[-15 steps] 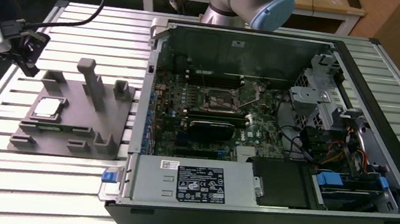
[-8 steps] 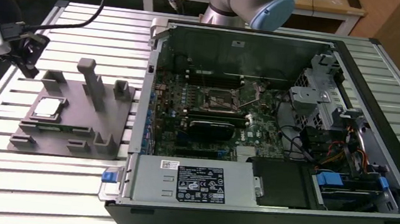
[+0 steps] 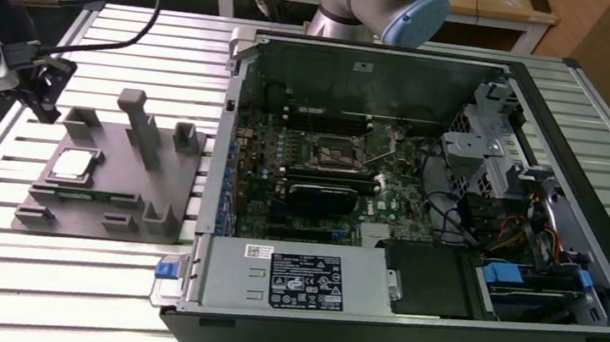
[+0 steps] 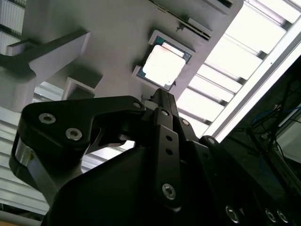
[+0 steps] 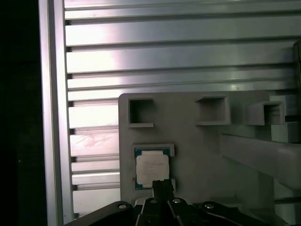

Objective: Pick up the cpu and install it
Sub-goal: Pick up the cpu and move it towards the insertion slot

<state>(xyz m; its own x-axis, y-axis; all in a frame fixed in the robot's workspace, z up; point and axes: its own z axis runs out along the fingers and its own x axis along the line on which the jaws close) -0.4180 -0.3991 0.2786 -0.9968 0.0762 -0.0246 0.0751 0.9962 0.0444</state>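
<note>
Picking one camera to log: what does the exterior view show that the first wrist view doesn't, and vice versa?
Exterior view: the open computer case, its socket and power supply. First wrist view: the green border of the cpu, seen from above. Both: that cpu lying in the grey holder, with the pincer near it.

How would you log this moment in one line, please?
gripper: hovers near cpu, not touching | cpu: lying in holder pocket | install: not done
</note>
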